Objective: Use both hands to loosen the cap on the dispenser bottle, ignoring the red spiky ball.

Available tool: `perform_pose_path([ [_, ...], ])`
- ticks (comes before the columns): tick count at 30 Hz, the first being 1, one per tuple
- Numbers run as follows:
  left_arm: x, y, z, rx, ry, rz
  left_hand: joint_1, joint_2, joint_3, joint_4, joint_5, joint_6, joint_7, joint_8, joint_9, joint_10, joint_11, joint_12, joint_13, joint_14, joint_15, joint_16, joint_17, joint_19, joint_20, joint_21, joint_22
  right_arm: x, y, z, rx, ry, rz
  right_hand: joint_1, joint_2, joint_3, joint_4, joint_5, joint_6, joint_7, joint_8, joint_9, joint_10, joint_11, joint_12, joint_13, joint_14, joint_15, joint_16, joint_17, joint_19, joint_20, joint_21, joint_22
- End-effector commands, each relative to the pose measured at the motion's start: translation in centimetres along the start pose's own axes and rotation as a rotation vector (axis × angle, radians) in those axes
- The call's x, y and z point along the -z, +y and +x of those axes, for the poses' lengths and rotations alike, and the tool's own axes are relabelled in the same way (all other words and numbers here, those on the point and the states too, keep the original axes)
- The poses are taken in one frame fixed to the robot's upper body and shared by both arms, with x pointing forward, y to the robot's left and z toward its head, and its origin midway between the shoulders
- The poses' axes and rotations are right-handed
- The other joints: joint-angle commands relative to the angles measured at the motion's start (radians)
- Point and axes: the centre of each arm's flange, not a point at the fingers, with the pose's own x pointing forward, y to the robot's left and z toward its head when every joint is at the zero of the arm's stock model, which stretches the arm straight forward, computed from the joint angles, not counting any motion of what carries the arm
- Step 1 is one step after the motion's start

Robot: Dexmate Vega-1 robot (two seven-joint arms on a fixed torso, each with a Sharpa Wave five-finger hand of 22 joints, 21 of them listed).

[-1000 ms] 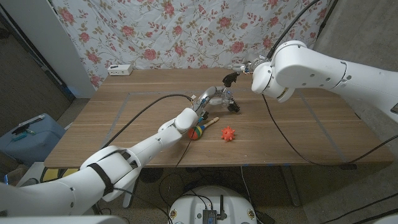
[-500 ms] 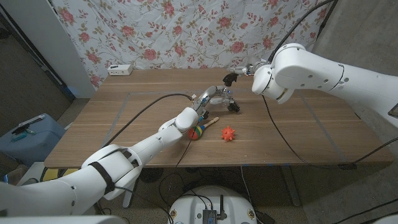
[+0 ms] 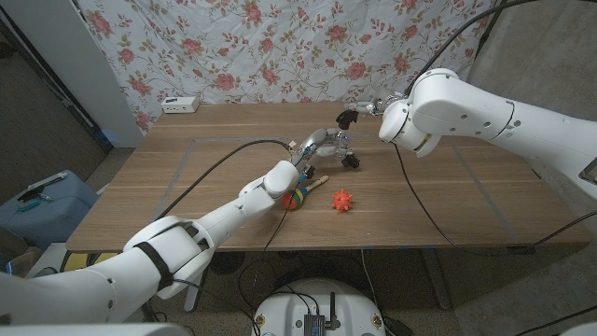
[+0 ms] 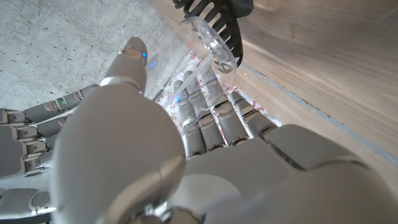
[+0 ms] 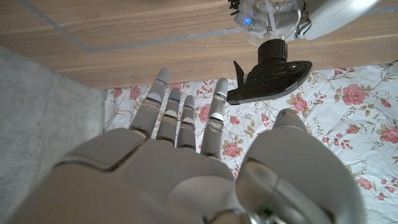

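The wooden table (image 3: 187, 177) runs wide across the head view, its brown boards marked by faint taped lines, and its near edge stands above a grey floor where cables trail. Nearest on the board lie a multicoloured maraca (image 3: 297, 197) and, just to its right and apart from it, the red spiky ball (image 3: 342, 200); the maraca's wooden handle (image 3: 317, 180) lies just behind its coloured head. A black cable (image 3: 215, 166) crosses the boards toward the left arm. Past these, at mid-table, the left hand (image 3: 322, 145) grips the clear dispenser bottle (image 3: 338, 147), its fingers wrapped around the body; in the left wrist view the fingers (image 4: 211, 127) lie along the clear plastic with the ribbed black base (image 4: 214, 15) beyond them. The bottle's black pump cap (image 5: 270, 71) shows plainly in the right wrist view, standing off the clear body. Just beyond the bottle, the right hand (image 3: 359, 112) hovers open, its fingers (image 5: 177, 115) spread and holding nothing, close to the cap but apart from it. Farther back, near the table's far left corner, sits a white power strip (image 3: 179, 105). Behind the table hangs a floral cloth (image 3: 280, 47) of red roses on white, with a pale wall panel (image 3: 56, 56) to its left and a blue bin (image 3: 42, 201) on the floor below.
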Motion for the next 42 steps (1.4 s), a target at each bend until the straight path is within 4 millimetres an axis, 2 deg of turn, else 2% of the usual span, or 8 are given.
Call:
perform_pose_path([
  [1, 0.0, -0.1, 0.2, 0.006, 0.002, -0.002, -0.053, 0.201, 0.052, 0.043, -0.004, 0.082, 0.006, 0.004, 0.003, 0.040, -0.026, 0.004, 0.002, 0.015, -0.059, 0.003, 0.002, -0.002, -0.066, -0.003, 0.002, -0.3, 0.0, 0.6, -0.014, -0.015, 0.014, -0.008, -0.002, -0.003, 0.002, 0.007, -0.009, 0.000, -0.005, -0.001, 0.001, -0.004, -0.004, 0.003, 0.005, 0.000, -0.004, 0.003, 0.000, -0.005, 0.000, 0.004],
  [27, 0.3, -0.3, 0.7, 0.012, 0.010, -0.008, -0.053, 0.203, 0.056, 0.043, -0.003, 0.082, 0.006, 0.004, 0.003, 0.040, -0.027, 0.004, 0.005, 0.017, -0.056, 0.001, 0.001, -0.001, -0.065, -0.003, 0.002, -1.8, 0.3, 1.9, -0.074, -0.061, 0.000, -0.023, -0.002, -0.009, 0.005, 0.011, -0.040, 0.007, -0.022, -0.002, -0.012, 0.001, -0.011, 0.003, -0.001, 0.007, -0.010, 0.004, -0.003, 0.000, -0.003, 0.005],
  [38, 0.3, -0.5, 0.6, 0.010, 0.012, -0.010, -0.055, 0.204, 0.057, 0.044, -0.003, 0.084, 0.007, 0.005, 0.003, 0.042, -0.028, 0.004, 0.004, 0.017, -0.056, 0.002, 0.003, -0.002, -0.064, -0.003, 0.002, -1.6, 0.3, 2.3, -0.093, -0.053, -0.013, -0.015, 0.002, -0.006, -0.002, 0.014, -0.064, 0.005, -0.034, -0.002, -0.020, -0.003, -0.015, 0.003, -0.003, 0.007, -0.012, 0.003, -0.007, 0.004, -0.004, 0.005],
  [42, 0.2, -0.6, 0.6, 0.011, 0.012, -0.009, -0.057, 0.205, 0.058, 0.045, -0.003, 0.083, 0.008, 0.004, 0.003, 0.043, -0.027, 0.004, 0.004, 0.017, -0.054, 0.001, 0.001, -0.003, -0.064, -0.003, 0.002, -1.4, 0.3, 2.3, -0.101, -0.046, -0.018, 0.000, 0.008, 0.001, -0.012, 0.016, -0.072, 0.003, -0.038, -0.002, -0.023, -0.005, -0.016, 0.003, -0.004, 0.002, -0.013, 0.002, -0.007, 0.004, -0.004, 0.005],
])
